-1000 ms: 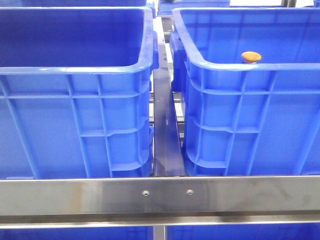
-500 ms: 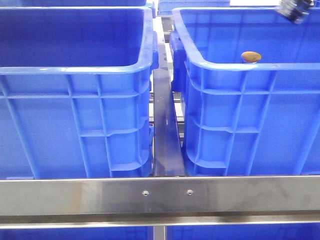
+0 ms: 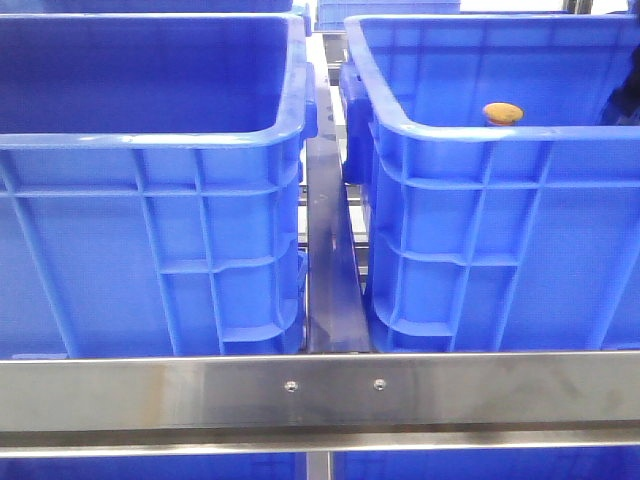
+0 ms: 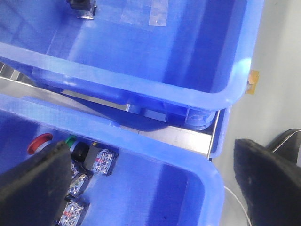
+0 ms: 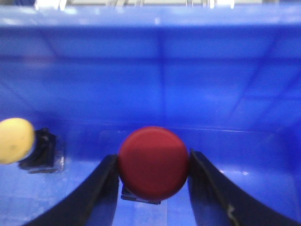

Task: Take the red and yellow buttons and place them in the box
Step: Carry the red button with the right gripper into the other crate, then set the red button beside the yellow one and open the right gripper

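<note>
Steel rack rail (image 3: 320,392) fronting two ribbed blue crates (image 3: 500,220). Right gripper (image 5: 153,188) pinching glossy red domed button (image 5: 153,161) at lower centre; yellow button (image 5: 14,140) cropped left. Left gripper (image 4: 155,188) spread, fingertips blurred.

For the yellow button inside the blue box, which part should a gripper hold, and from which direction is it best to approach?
Probably the round domed cap of the yellow button: it stands above its dark base, apart from the walls of the blue box. Come down from above, one finger on each side of the cap, the way the right gripper brackets the red button.
</note>
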